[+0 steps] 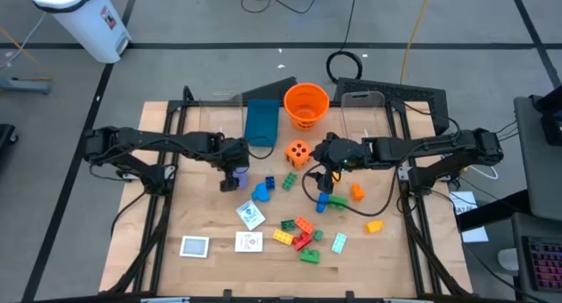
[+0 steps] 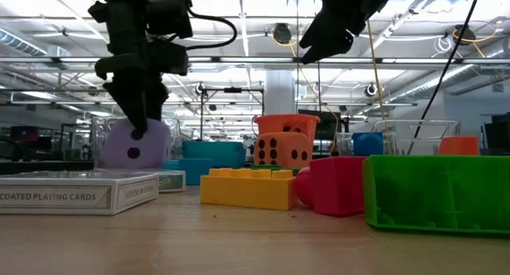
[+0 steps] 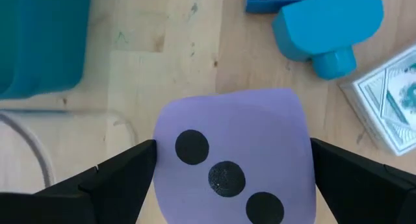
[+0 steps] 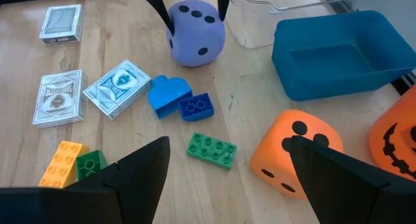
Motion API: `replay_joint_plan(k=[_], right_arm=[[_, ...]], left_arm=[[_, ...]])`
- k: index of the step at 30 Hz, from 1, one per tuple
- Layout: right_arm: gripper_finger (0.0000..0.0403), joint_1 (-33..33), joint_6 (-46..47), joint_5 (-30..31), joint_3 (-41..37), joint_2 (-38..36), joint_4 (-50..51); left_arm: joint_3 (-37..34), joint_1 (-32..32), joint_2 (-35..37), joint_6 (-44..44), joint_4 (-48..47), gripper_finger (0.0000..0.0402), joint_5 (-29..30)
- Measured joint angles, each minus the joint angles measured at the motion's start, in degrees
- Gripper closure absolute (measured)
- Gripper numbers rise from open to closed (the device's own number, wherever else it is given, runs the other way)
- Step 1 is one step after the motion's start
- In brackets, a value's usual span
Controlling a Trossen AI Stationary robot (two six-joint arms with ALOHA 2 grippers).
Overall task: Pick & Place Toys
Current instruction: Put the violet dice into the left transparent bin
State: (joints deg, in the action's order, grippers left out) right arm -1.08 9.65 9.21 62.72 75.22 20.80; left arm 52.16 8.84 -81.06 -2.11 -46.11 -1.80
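Purple die [image 3: 231,165] sits on the wooden surface [image 1: 211,220] beside the teal box [image 1: 261,123], between wide-spread fingers [image 3: 117,178] of the left gripper [image 1: 234,176], untouched. Best to descend squarely, close on flat faces. Left arm points straight down. Right gripper [image 1: 325,176] hovers open over bricks, near the orange die [image 1: 299,153].

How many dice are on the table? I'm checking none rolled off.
2. The purple die sits between the left hand's open fingers, beside the teal box. The orange die sits in front of the orange bucket.
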Motion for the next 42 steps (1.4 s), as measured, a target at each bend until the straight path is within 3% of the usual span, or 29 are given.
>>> replay_joint_plan(k=[13, 29, 42], right_arm=[[0.0094, 0.04, -0.22, 0.02, 0.00, 0.00, -0.35], [0.0094, 0.04, -0.26, 0.02, 0.00, 0.00, -2.56], [0.0094, 0.02, -0.26, 0.00, 0.00, 0.00, -2.56]], left_arm=[[6.10, -1.61, 0.46, 4.09, -1.84, 0.0005, -1.54], [6.34, -5.44, 0.52, 8.00, -2.10, 0.0004, -3.15], [6.43, -8.65, 0.52, 7.95, -0.34, 0.0004, 2.33]])
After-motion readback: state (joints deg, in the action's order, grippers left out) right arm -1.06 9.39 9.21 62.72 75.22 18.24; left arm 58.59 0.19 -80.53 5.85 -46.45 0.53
